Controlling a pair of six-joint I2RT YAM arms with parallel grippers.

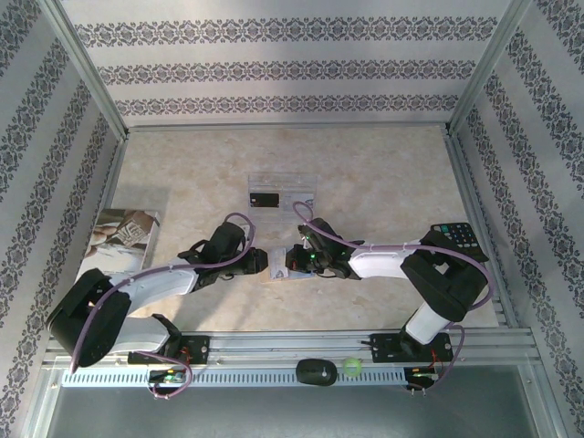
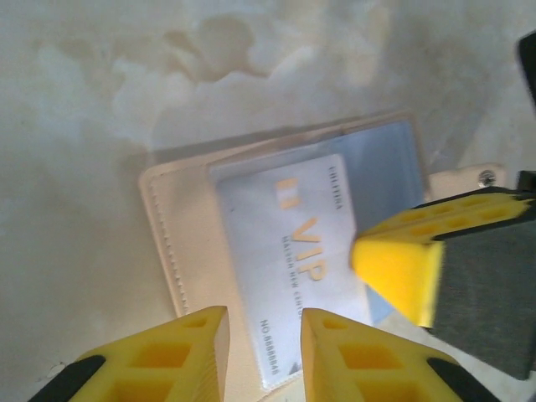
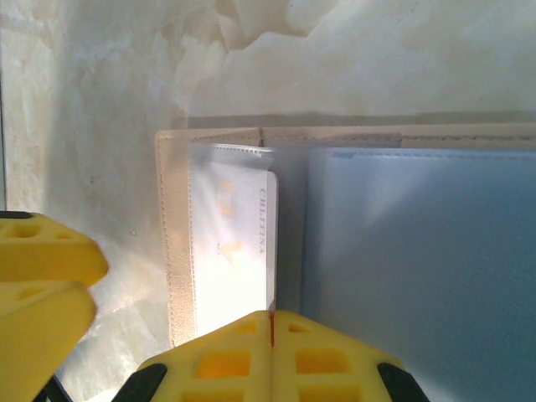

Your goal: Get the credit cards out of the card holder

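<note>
Left arm (image 1: 160, 278) and right arm (image 1: 383, 262) stretched inward, meeting over the open card holder (image 2: 167, 243); left hand (image 2: 264, 327) slightly spread above the pale VIP card (image 2: 285, 251), right hand (image 3: 272, 327) pressed together.

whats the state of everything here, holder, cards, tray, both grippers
card holder: open, lying flat on the table
pale card: inside the holder's clear sleeve
black card: out of the holder, lying in the clear tray
clear tray: holds the black card
left gripper: slightly open, over the pale card
right gripper: shut, tips at the holder
</note>
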